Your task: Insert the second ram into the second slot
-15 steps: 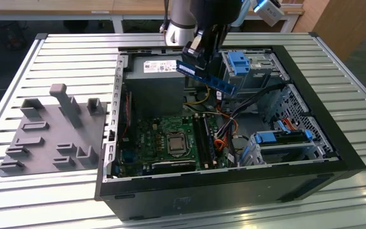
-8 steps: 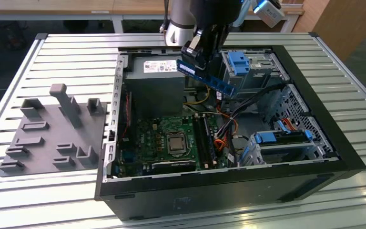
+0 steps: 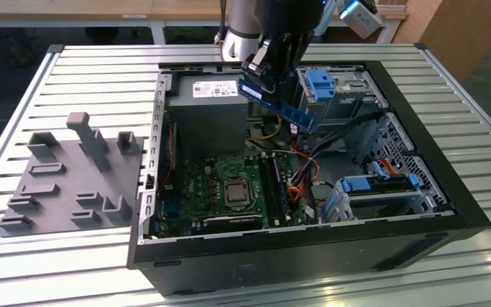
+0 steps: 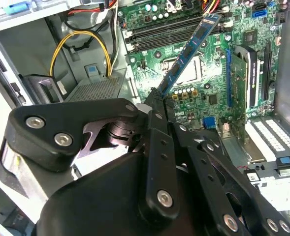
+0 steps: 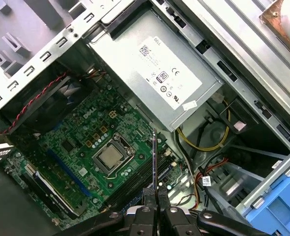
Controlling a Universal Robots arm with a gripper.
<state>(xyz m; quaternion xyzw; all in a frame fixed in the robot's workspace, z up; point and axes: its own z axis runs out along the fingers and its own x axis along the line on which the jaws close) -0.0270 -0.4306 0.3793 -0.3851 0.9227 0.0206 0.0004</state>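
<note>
My gripper is shut on the second ram, a thin blue stick held tilted in the air above the open computer case, over the gap between the power supply and the drive bay. In the second wrist view the ram reaches out from the gripper over the green motherboard. The first wrist view shows the ram edge-on above the gripper. The black memory slots lie beside the processor socket, well below the stick. Which slot is the second I cannot tell.
The grey power supply fills the case's far corner. Light-blue drive brackets and loose cables line the exterior view's right side. A grey fixture block sits on the slatted table at the left.
</note>
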